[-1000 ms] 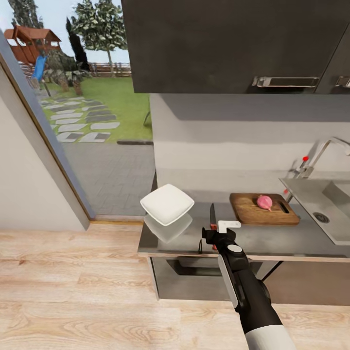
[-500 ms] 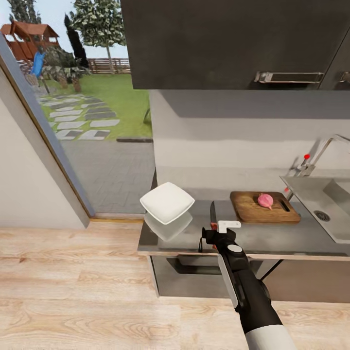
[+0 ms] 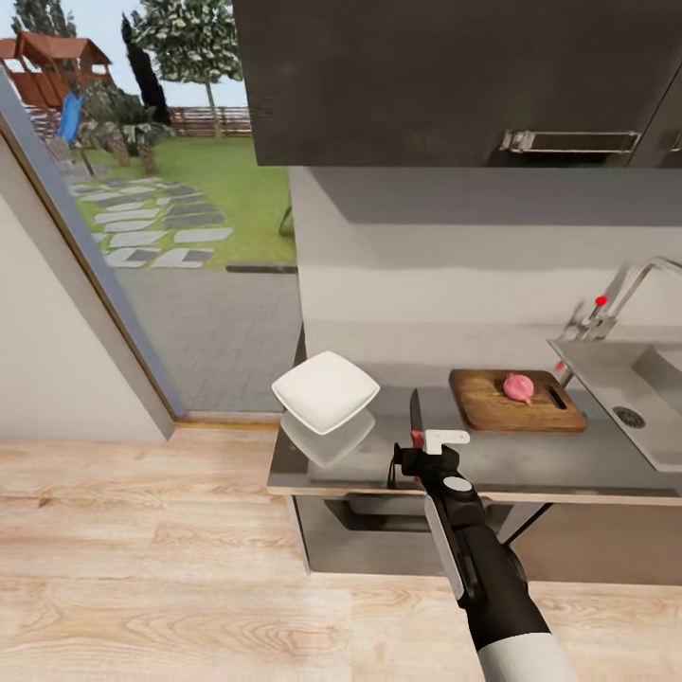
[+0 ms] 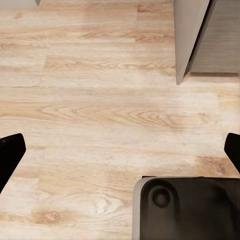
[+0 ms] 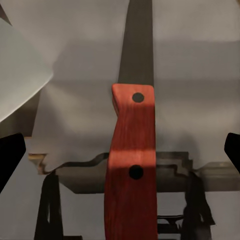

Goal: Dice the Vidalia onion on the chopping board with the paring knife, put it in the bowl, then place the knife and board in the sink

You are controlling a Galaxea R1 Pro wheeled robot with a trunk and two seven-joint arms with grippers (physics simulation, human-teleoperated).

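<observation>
While the one Vidalia onion (image 3: 518, 387), pink and round, lies on the single chopping board (image 3: 493, 405) near the slot handle at its far-right end, the one paring knife (image 3: 414, 417) lies apart from it on the grey surface (image 3: 568, 459), between the board and the bowl (image 3: 325, 393). In the head view the knife's dark blade points away from the robot and its reddish handle sits under the tip of the right hand (image 3: 417, 461). In the right wrist view the handle (image 5: 129, 165), with two dark rivets, runs straight up the middle between the two black fingertips (image 5: 11, 155) at the picture's edges; the fingers stand wide on either side of it and do not touch it, so the hand is released, not grasping.

The one white square bowl sits at the left end of the surface, close to its corner, with its reflection showing in the steel below it. To the right of the board is the one sink (image 3: 654, 379), its round drain visible, and the bent chrome tap (image 3: 620, 298) with a red-tipped lever stands at its back edge.

The left wrist view shows the left hand (image 4: 120, 150) over the wooden floor (image 4: 100, 100), its two dark fingertips far apart and holding nothing, with a dark part of the robot's base (image 4: 185, 207) beneath.

A dark wall cabinet (image 3: 455, 85) hangs above the surface, and a glass wall at left looks onto a garden (image 3: 189, 180).
</observation>
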